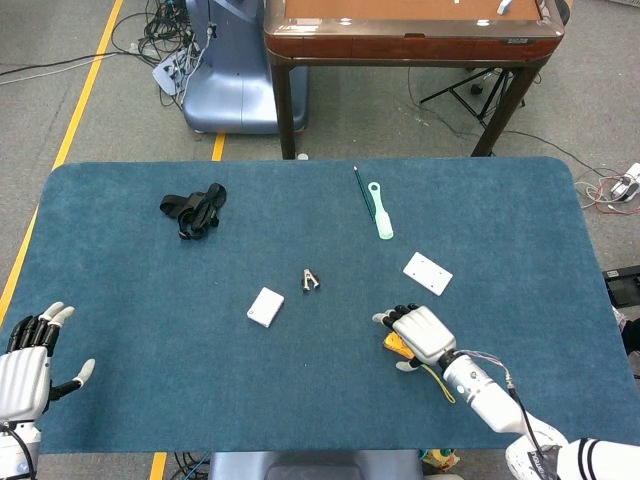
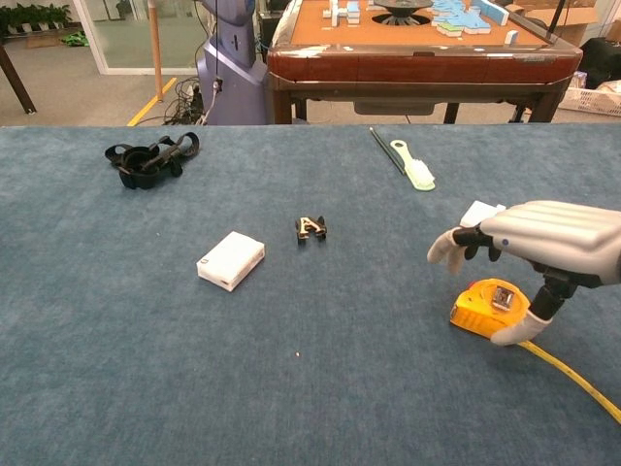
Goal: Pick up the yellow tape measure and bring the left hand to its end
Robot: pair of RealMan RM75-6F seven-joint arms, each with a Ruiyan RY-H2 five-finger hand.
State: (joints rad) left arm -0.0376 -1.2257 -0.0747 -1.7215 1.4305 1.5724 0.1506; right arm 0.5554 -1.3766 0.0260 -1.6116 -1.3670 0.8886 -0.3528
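The yellow tape measure (image 2: pixel 482 310) lies on the blue table top, its case mostly covered by my right hand (image 1: pixel 420 333) in the head view, where only a yellow edge (image 1: pixel 396 345) shows. The yellow wrist strap trails from the case toward the near right. In the chest view my right hand (image 2: pixel 548 238) arches over the case with its fingers (image 2: pixel 454 245) spread above and past it, while the thumb touches the case's near side. My left hand (image 1: pixel 24 362) hovers at the table's near left corner, fingers apart and holding nothing; the chest view does not show it.
A white box (image 2: pixel 230 260) and a small metal clip (image 2: pixel 310 228) lie mid-table. A white plate (image 1: pixel 427 272) sits just beyond my right hand. A green brush (image 2: pixel 414 165) and a pen lie further back, black straps (image 2: pixel 150 158) at the far left.
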